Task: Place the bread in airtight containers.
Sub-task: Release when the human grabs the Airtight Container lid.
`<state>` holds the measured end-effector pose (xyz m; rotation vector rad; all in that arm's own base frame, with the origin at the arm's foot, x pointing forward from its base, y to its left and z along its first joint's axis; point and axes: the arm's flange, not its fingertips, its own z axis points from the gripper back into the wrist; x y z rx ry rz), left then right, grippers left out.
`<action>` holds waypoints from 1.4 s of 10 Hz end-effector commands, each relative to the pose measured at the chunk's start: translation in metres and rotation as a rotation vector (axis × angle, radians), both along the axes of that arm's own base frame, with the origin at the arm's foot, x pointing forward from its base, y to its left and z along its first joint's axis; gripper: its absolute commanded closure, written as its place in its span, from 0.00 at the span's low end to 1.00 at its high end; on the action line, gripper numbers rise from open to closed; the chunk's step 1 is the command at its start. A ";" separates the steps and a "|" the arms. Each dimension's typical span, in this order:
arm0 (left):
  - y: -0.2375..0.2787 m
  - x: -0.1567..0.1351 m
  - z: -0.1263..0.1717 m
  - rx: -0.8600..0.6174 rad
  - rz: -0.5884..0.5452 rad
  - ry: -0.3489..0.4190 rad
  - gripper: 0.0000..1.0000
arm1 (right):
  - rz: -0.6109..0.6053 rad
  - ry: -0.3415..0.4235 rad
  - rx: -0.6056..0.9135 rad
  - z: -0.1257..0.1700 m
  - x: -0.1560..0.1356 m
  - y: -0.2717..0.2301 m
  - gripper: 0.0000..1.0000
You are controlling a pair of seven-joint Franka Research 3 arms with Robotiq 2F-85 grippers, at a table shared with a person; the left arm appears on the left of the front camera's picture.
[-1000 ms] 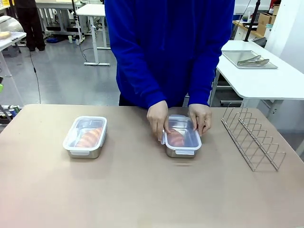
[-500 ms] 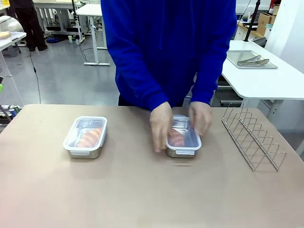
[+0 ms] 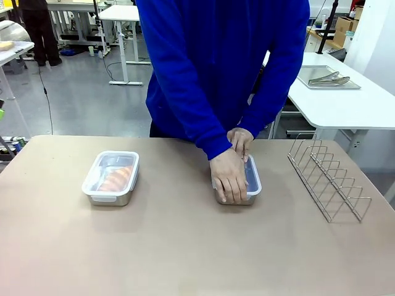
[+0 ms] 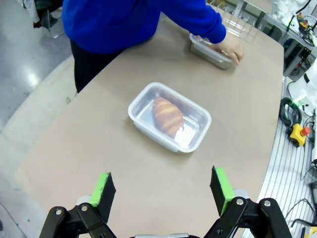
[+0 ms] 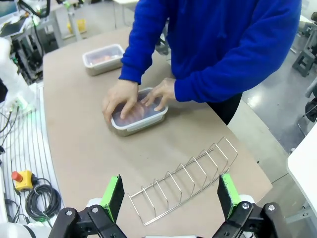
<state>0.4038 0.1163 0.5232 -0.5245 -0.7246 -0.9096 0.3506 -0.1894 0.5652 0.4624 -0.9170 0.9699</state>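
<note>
The person presses both hands flat on the right container's lid — likely to seal it; both grippers hang open, empty.

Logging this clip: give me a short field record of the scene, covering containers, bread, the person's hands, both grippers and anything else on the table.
left container: lid on, one croissant inside
right container: lid on, bread visible through it
person's hands: both pressing down on the right container's lid
left gripper: open, holding nothing, above the table on the robot's side of the left container
right gripper: open, holding nothing, short of the wire rack
wire rack: at the table's right, apart from the containers
</note>
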 end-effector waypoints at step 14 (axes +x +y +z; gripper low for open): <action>0.000 -0.001 0.001 0.009 -0.017 -0.004 0.00 | 0.003 -0.005 0.014 0.004 0.001 0.000 0.00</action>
